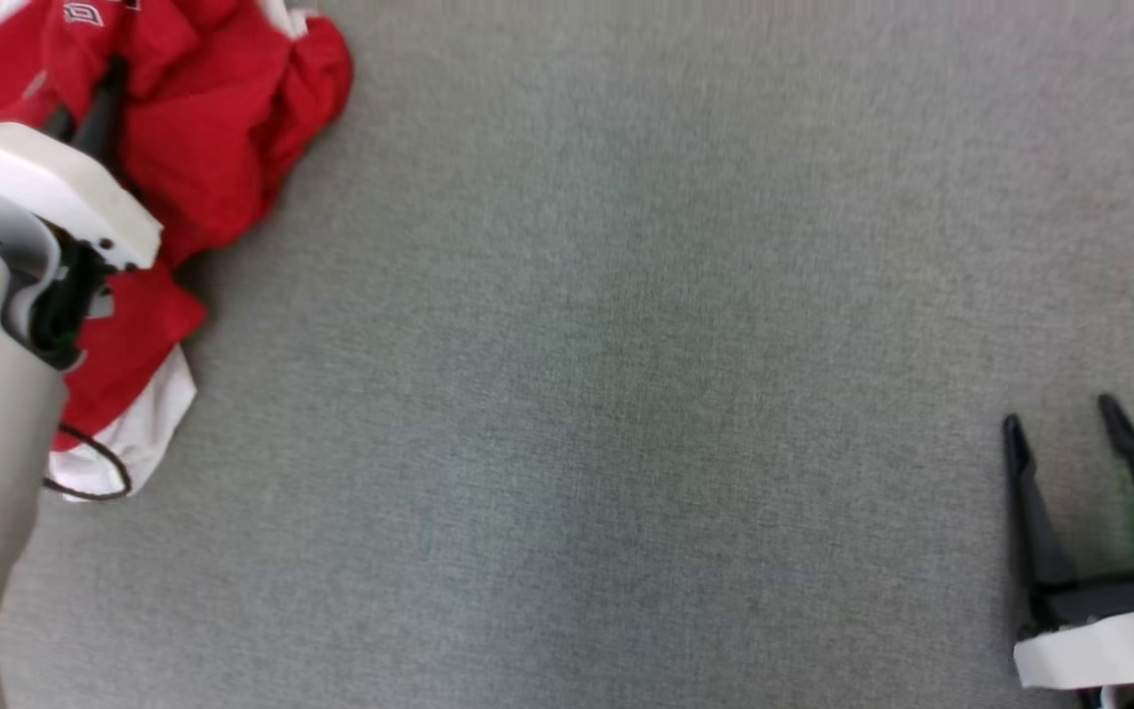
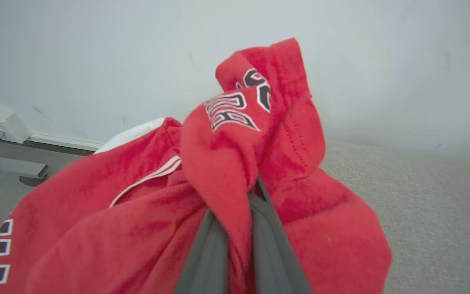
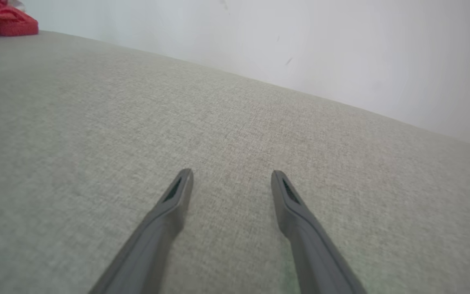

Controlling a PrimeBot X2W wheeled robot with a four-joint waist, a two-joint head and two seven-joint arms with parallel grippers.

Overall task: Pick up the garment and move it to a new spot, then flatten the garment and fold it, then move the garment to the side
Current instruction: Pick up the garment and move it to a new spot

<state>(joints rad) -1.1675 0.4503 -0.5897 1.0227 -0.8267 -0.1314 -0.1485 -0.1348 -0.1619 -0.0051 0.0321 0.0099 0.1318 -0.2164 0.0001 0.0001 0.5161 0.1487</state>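
While the left gripper [image 2: 241, 228] is clamped on a fold of the garment [image 2: 129, 204], red fabric sits pinched between its two fingers [image 2: 273, 249] and bunches over their tips (left wrist view).

Garment: red, white trim, black-and-white lettering. It is crumpled in a heap on the grey surface [image 1: 626, 394], at 10 o'clock in the head view, running off that view's top and left edges. A white hem sticks out at 7 o'clock of the heap. The pale left forearm overlaps the heap from 8 o'clock.

Right gripper [image 1: 1059, 414]: at 4 o'clock in the head view, jaws spread wide over bare surface, well apart from the garment. Cannot tell whether its fingertips touch the surface.

Right wrist view: a corner of the garment at 10 o'clock, pale wall [image 3: 259, 36] at 12.
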